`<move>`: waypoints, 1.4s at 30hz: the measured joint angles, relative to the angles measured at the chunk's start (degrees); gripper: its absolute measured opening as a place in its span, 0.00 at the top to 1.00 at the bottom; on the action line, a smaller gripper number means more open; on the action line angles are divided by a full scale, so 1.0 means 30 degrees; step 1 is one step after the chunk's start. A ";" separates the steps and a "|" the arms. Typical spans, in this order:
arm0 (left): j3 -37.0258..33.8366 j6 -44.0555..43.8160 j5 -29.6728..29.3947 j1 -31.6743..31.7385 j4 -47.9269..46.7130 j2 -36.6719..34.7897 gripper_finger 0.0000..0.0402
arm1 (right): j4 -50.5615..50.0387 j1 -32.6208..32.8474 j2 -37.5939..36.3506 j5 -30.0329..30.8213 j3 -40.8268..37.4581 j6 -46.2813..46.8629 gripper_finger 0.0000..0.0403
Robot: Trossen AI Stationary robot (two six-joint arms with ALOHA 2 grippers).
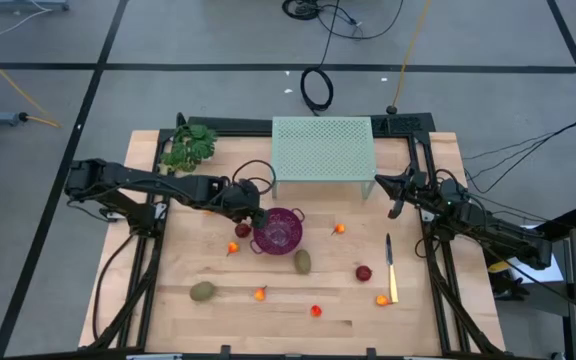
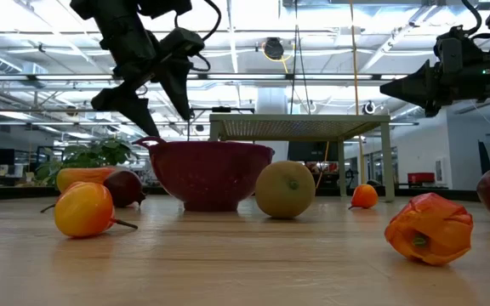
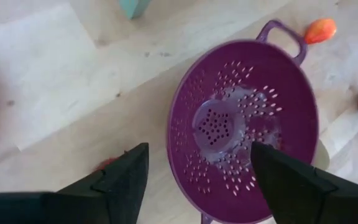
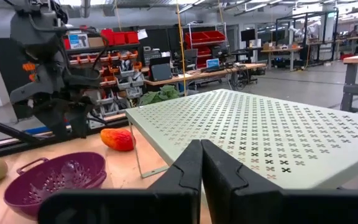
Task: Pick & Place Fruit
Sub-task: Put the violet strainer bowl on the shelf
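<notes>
A purple colander (image 1: 278,231) stands mid-table, and the left wrist view shows it (image 3: 247,124) holding nothing. My left gripper (image 1: 255,209) hangs open just above its left rim, fingers (image 3: 124,180) pointing down, touching nothing. Fruit lies scattered on the table. There are two kiwi-like ovals (image 1: 302,262) (image 1: 203,291) and dark red balls (image 1: 364,273) (image 1: 243,230). Tiny orange pieces (image 1: 339,229) (image 1: 315,311) lie among them. An orange-red oval (image 4: 118,139) lies beyond the colander. My right gripper (image 1: 398,196) waits shut in the air beside the green stand.
A pale green perforated stand (image 1: 323,148) occupies the far middle of the table. A leafy sprig (image 1: 190,145) lies at the far left. A yellow-handled knife (image 1: 391,268) lies toward the right. Bare wood shows along the near edge and left side.
</notes>
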 joint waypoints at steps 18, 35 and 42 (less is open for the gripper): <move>-0.0020 -0.1501 0.1270 -0.0628 0.0473 0.2924 0.39 | 0.0003 0.0000 -0.0007 -0.0018 0.0000 0.0045 1.00; -0.0027 -0.0244 0.1107 -0.0585 0.1047 0.3328 0.59 | -0.0011 0.0000 -0.0007 -0.0022 0.0007 0.0045 1.00; -0.0005 -0.0296 0.1115 -0.0584 0.1113 0.3320 0.74 | -0.0015 0.0000 -0.0007 -0.0015 0.0001 0.0045 1.00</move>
